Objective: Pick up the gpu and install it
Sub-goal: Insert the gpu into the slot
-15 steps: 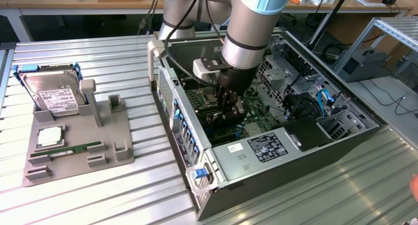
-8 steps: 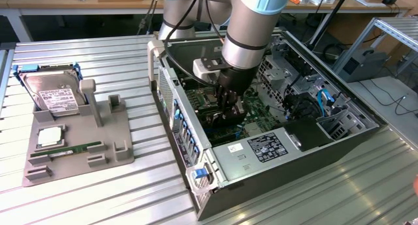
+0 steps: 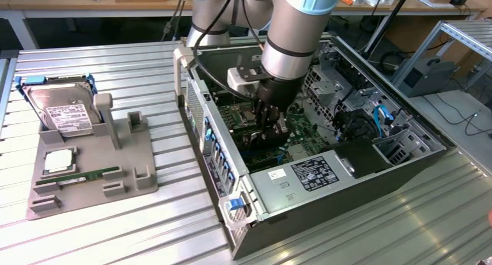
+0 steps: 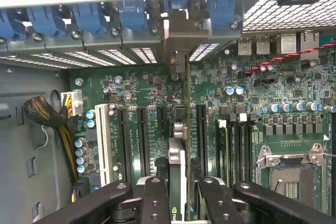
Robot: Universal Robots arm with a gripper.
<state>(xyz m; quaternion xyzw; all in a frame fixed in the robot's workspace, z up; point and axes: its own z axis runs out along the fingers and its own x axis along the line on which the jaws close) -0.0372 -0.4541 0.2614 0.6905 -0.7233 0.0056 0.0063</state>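
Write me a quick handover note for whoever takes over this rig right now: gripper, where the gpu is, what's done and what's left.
Gripper: shut on the gpu, reaching down inside the open computer case.
Gpu: held edge-on over the motherboard among the expansion slots, its silver bracket up at the rear slot openings.
Done: card picked up and carried into the case.
Left: whether it is fully seated can't be told; release.

The gpu stands edge-on over the motherboard inside the case

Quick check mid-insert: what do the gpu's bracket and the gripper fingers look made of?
The gpu bracket: looks like bare sheet metal, dull silver with a soft sheen. Gripper fingers: matte black with round holes, plastic or coated metal; the look leaves that open.
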